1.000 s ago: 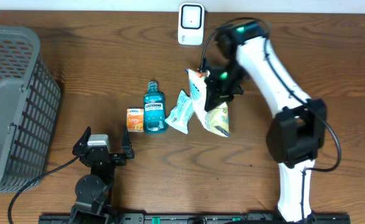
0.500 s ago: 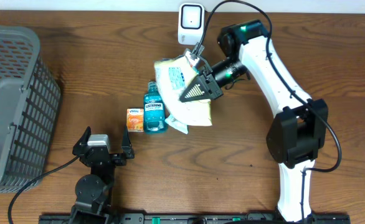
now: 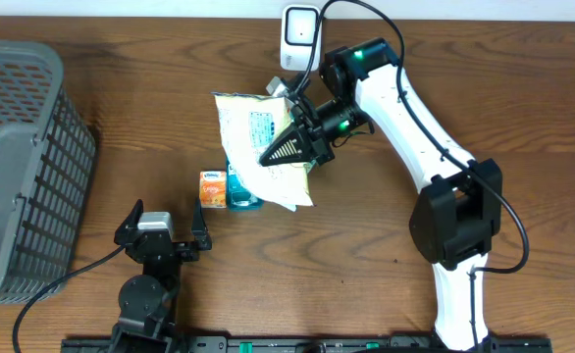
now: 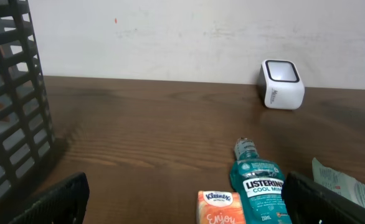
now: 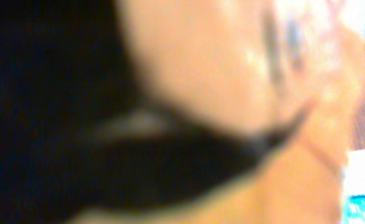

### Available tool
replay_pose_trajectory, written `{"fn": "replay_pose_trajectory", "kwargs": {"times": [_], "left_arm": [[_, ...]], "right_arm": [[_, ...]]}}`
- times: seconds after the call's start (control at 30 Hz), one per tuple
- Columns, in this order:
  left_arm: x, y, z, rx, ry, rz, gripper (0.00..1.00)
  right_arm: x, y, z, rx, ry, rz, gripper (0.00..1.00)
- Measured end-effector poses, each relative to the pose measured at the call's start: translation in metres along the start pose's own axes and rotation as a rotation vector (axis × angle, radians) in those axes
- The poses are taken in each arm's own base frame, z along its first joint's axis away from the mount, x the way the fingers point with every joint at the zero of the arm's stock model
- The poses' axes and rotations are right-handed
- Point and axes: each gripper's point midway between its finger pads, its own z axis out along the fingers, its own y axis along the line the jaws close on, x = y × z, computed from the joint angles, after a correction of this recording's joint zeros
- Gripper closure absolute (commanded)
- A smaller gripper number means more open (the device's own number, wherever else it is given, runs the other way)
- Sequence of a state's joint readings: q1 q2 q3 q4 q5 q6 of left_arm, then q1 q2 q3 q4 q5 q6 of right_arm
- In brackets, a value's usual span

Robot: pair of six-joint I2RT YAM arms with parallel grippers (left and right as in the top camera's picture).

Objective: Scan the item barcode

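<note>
I have the snack bag (image 3: 258, 147) pinched in the right claw (image 3: 292, 147), which is clenched on the bag's right edge. The bag is spread flat toward the overhead camera with its printed panel facing up. In that view it sits just below the white scanner (image 3: 300, 37) at the back of the bench (image 3: 121, 98), with its top corner near the scanner but not touching it. How high it hangs I can't judge. My right wrist view is no help, only a blur of orange and black pressed close to the lens.

The bag's lower edge covers most of the blue mouthwash bottle (image 4: 257, 186), which lies flat with its cap pointing at the back of the bench. The small orange tissue pack (image 3: 211, 189) lies just beside the bottle on its left. In the left wrist view, a teal packet (image 4: 344, 183) shows to the bottle's right.

The left claw (image 3: 165, 233) sits low near the front edge, its 2 fingers spread wide and gripping nothing. The grey basket (image 3: 23, 167) stands at the far left.
</note>
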State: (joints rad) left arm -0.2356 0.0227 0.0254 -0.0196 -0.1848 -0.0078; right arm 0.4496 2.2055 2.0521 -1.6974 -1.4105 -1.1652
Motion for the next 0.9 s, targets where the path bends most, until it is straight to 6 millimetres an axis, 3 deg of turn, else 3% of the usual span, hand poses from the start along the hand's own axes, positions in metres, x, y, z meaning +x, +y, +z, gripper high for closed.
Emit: {"fn": "replay_pose_trajectory", "kwargs": {"times": [0.2, 0.33, 0.43, 0.57, 0.73, 0.83, 0.9], "left_arm": [[0.000, 0.000, 0.000, 0.000, 0.000, 0.000, 0.02], [0.000, 0.000, 0.000, 0.000, 0.000, 0.000, 0.02], [0.000, 0.000, 0.000, 0.000, 0.000, 0.000, 0.02], [0.000, 0.000, 0.000, 0.000, 0.000, 0.000, 0.02], [0.000, 0.000, 0.000, 0.000, 0.000, 0.000, 0.02], [0.000, 0.000, 0.000, 0.000, 0.001, 0.000, 0.02], [0.000, 0.000, 0.000, 0.000, 0.000, 0.000, 0.02]], "right_arm": [[-0.003, 0.002, 0.002, -0.015, -0.016, 0.239, 0.84], [-0.001, 0.000, -0.001, -0.002, -0.006, 0.597, 0.84], [0.002, -0.003, -0.004, 0.019, 0.002, 0.900, 0.97], [0.004, -0.010, -0.016, 0.049, -0.019, 1.177, 0.92], [0.017, -0.043, -0.031, 0.216, 0.003, 1.070, 0.77], [0.046, -0.052, -0.036, 0.374, 0.115, 1.058, 0.73], [0.062, -0.048, -0.038, 0.426, 0.195, 1.059, 0.71]]}}
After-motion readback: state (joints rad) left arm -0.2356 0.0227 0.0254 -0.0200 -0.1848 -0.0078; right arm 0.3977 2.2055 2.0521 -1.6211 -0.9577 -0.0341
